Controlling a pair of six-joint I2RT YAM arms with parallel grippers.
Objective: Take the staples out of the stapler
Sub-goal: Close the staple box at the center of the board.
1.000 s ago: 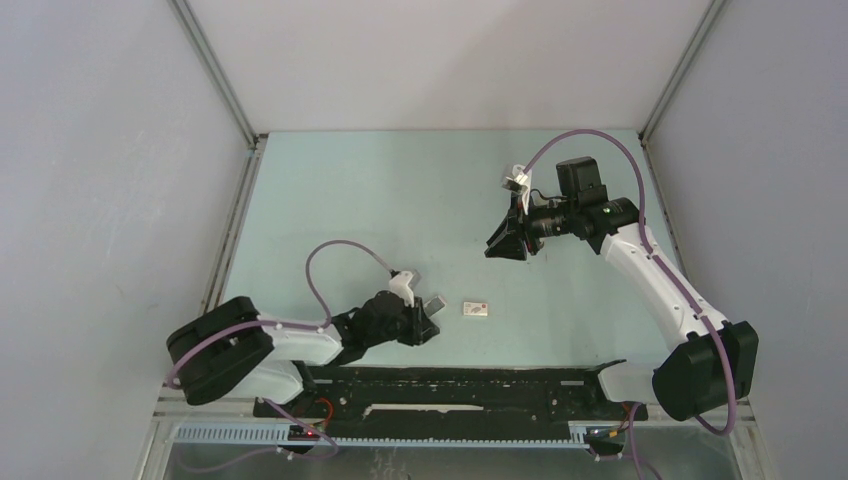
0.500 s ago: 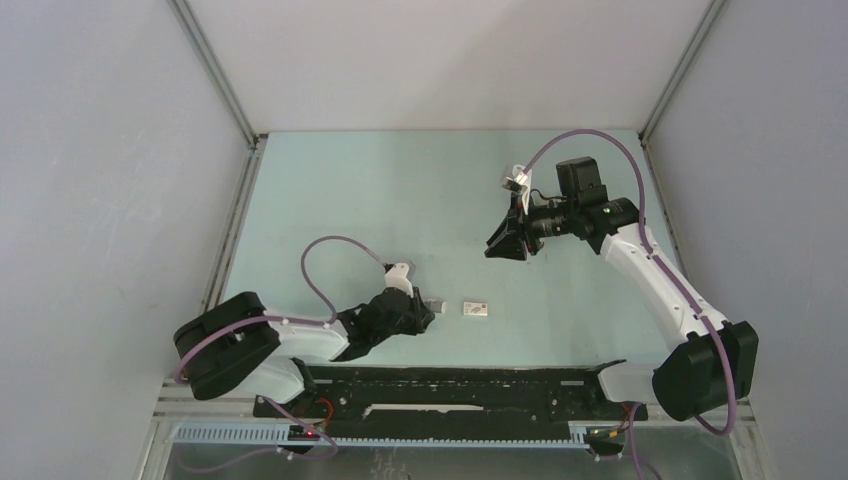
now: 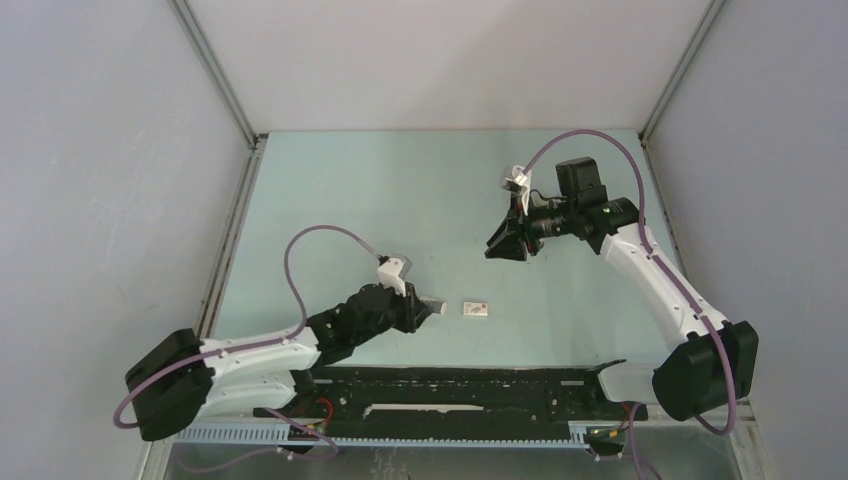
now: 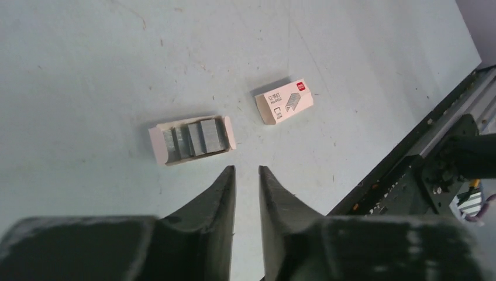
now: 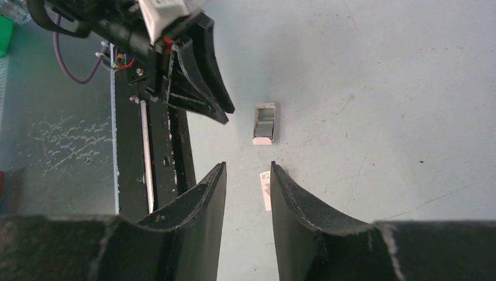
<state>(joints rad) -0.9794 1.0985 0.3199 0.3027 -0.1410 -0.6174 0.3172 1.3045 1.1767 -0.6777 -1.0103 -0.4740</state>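
The stapler is out of view in every frame. A small open white box (image 4: 193, 139) (image 3: 433, 305) (image 5: 265, 123) lies on the table with grey staples (image 4: 200, 136) inside it. My left gripper (image 4: 247, 170) (image 3: 415, 311) hovers just short of that box, its jaws a narrow gap apart with nothing between them. My right gripper (image 5: 248, 167) (image 3: 497, 248) hangs higher over the middle of the table, open and empty, looking down at the open box and the left gripper (image 5: 225, 112).
A closed white labelled box (image 4: 284, 103) (image 3: 476, 309) lies just right of the open one, half hidden behind a right finger (image 5: 292, 199) in the right wrist view. A black rail (image 3: 450, 385) (image 4: 433, 158) runs along the near table edge. Grey walls enclose the pale green table (image 3: 400, 200).
My left arm has stretched out and its wrist has pulled back slightly from the open box, with the jaws parting a little. The right arm and the closed box have stayed still, but the open box has turned a little.
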